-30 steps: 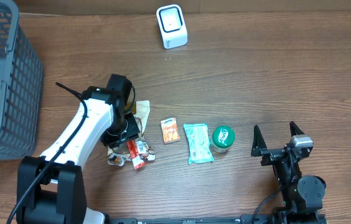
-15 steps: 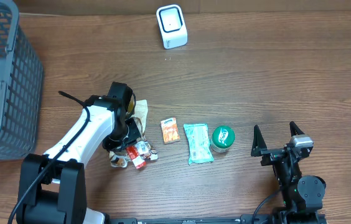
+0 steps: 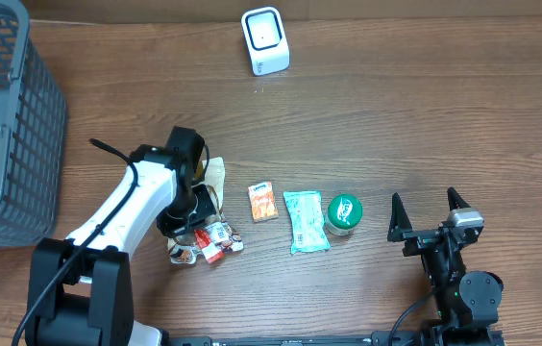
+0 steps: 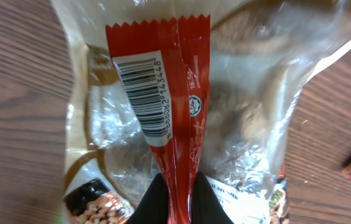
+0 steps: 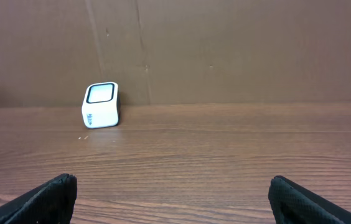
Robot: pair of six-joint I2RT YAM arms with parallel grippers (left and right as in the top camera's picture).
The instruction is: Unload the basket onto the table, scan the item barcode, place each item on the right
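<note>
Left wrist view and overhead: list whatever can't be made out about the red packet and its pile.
- Left wrist: lower end of the red packet, hidden between the fingers and cut by the bottom edge.
- Left wrist: contents of the clear bag beneath, blurred behind its film.
- Overhead: the barcode seen at the wrist is too small here; part of the pile, covered by the left arm.

Our right gripper point(image 5: 172, 186) holds its dark fingers point(image 5: 45, 202) spread wide. Well ahead and to its left, we see a white scanner point(image 5: 101, 104) standing on the wooden table point(image 5: 225, 143) by a brown wall point(image 5: 225, 50).
</note>
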